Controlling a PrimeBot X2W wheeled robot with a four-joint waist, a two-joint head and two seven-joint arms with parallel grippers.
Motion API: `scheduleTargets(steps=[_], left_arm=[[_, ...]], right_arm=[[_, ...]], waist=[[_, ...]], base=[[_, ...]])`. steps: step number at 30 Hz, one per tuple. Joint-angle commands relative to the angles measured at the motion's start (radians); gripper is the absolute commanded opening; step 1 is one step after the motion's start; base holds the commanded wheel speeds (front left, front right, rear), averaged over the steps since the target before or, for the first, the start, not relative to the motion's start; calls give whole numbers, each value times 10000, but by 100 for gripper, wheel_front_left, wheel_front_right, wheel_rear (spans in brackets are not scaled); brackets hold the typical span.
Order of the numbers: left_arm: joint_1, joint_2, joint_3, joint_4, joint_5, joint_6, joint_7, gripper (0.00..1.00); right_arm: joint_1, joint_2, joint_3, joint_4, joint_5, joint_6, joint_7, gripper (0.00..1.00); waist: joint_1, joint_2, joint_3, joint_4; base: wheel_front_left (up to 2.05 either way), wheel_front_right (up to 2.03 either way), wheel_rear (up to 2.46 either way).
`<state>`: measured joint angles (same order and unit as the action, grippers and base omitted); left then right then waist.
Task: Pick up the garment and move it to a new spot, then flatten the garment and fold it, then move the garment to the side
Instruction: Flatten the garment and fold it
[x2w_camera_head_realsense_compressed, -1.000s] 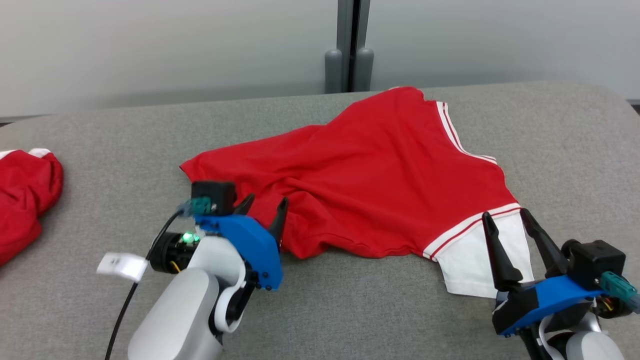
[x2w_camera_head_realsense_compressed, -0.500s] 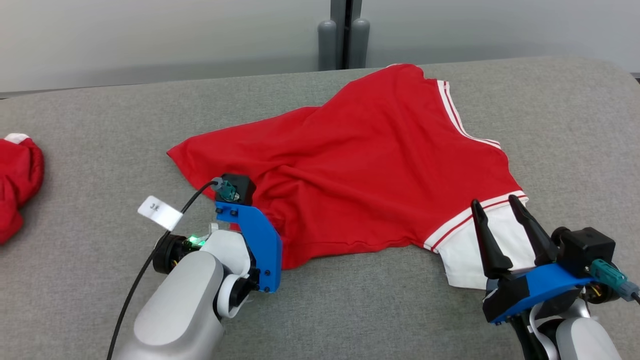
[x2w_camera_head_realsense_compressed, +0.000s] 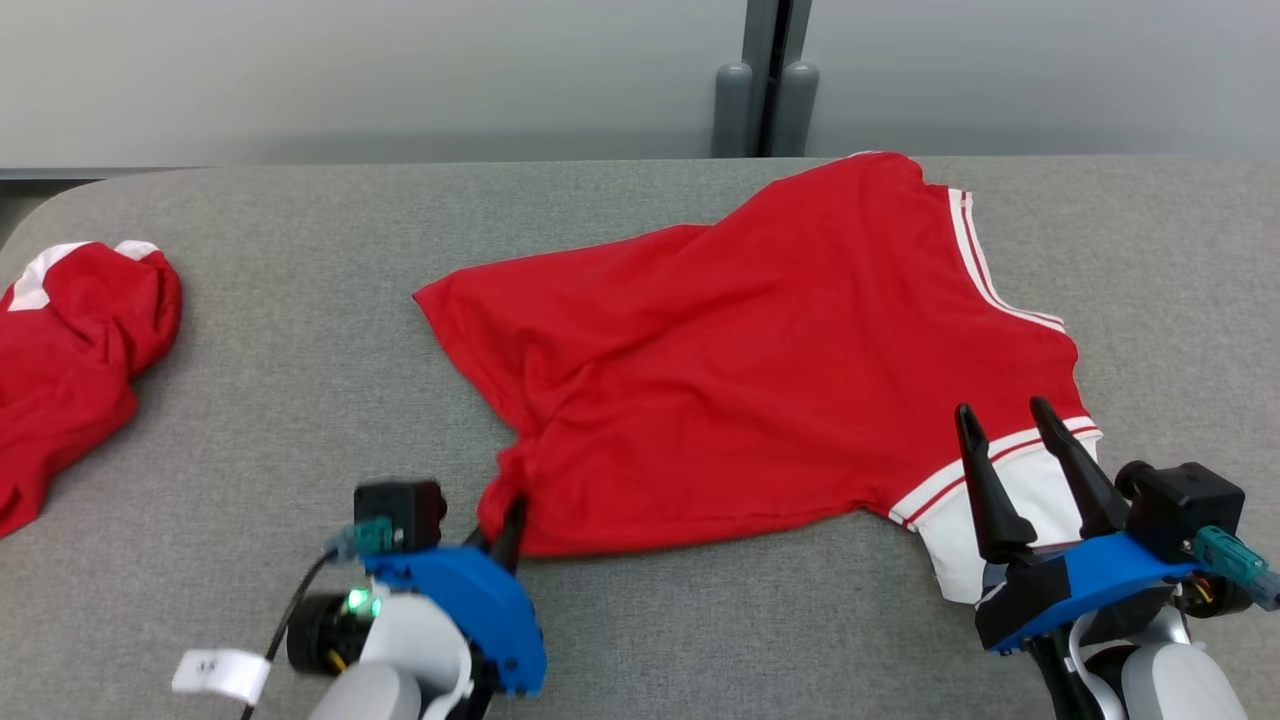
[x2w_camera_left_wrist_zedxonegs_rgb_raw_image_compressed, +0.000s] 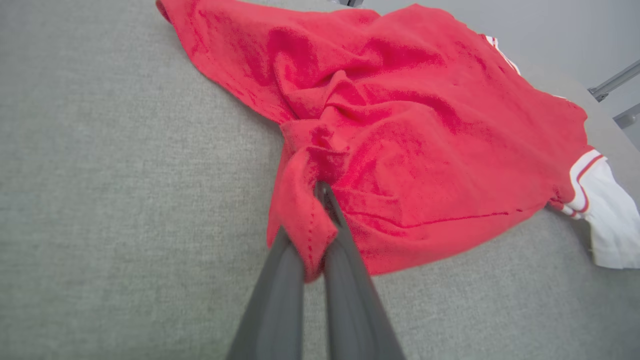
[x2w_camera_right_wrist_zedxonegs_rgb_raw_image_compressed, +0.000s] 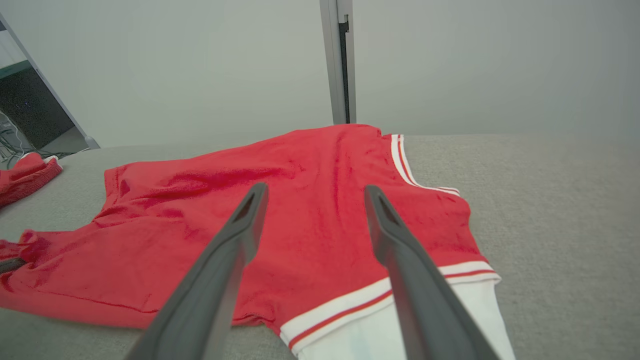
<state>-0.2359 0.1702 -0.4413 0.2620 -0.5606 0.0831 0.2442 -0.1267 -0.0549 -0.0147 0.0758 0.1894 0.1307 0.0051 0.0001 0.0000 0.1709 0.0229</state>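
While the red garment (x2w_camera_head_realsense_compressed: 760, 350) lies spread in the middle of the grey counter (x2w_camera_head_realsense_compressed: 300, 400), its near edge runs almost straight across in front of me, from a bunched red corner at the left to a white end with a striped band at the right. The left pincer (x2w_camera_head_realsense_compressed: 505, 515) is clenched on that bunched corner, so most of the cloth lies to the right of it and beyond it. The right pincer (x2w_camera_head_realsense_compressed: 1000, 407) stands released, fingers wide apart well above the white end, not touching it. I judge the coming move depends on this: each arm is at its own end of the near edge, and only the left one holds. Another red cloth (x2w_camera_head_realsense_compressed: 70, 340) lies well apart at the far left.
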Motion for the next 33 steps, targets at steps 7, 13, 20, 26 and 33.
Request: scheduleTargets(steps=[7,13,20,26,33], left_arm=[[1789,573,-175,-927,-197,610,990,100],[1440,966,369,-2330,-203,1070,1187,100],[-927,604,618,-993,-229,1227,1850,100],[-2653,298,788,1456,-274,1341,2116,100],[-3631,201,982,3303,-417,1425,2159,100]], right_arm=[[90,16,10,-129,72,1,78,100],[29,22,32,-189,97,1,64,100],[-264,26,334,-180,126,1,53,100],[-572,26,590,-131,102,1,18,100],[-741,24,645,-108,65,1,-57,100]], waist=[[-1,0,6,160],[-1,0,142,78],[-1,0,536,-284],[-1,0,972,-822],[-1,0,1302,-1231]], base=[[0,0,0],[0,0,0],[0,0,0],[0,0,0],[0,0,0]])
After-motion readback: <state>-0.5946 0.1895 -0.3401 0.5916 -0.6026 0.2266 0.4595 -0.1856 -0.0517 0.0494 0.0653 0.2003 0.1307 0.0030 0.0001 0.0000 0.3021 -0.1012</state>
